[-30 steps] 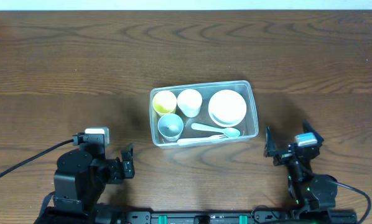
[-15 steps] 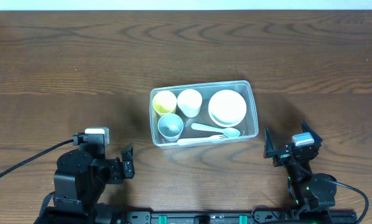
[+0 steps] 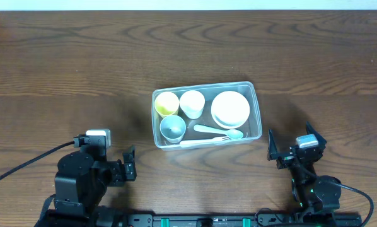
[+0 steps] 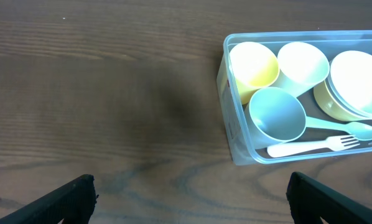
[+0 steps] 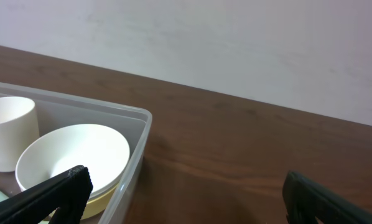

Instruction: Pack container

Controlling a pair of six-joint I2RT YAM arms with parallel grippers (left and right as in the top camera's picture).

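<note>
The clear plastic container (image 3: 258,113) stands at the table's middle. It holds a yellow cup (image 3: 167,103), a white cup (image 3: 191,103), a blue cup (image 3: 173,127), stacked bowls (image 3: 230,108), a blue spoon (image 3: 221,132) and a white fork (image 3: 201,142). My left gripper (image 3: 130,164) is open and empty, front-left of the container and apart from it. My right gripper (image 3: 290,144) is open and empty, front-right of it. In the left wrist view the container (image 4: 227,106) is at the upper right, beyond the open jaws (image 4: 189,199). In the right wrist view its corner (image 5: 136,140) is left of the open jaws (image 5: 186,196).
The brown wooden table (image 3: 81,69) stretches round the container. A light wall (image 5: 236,43) rises behind the table's far edge. A black cable (image 3: 24,165) runs to the camera on the left gripper's wrist.
The right gripper has shifted very slightly to the left. Nothing else has moved.
</note>
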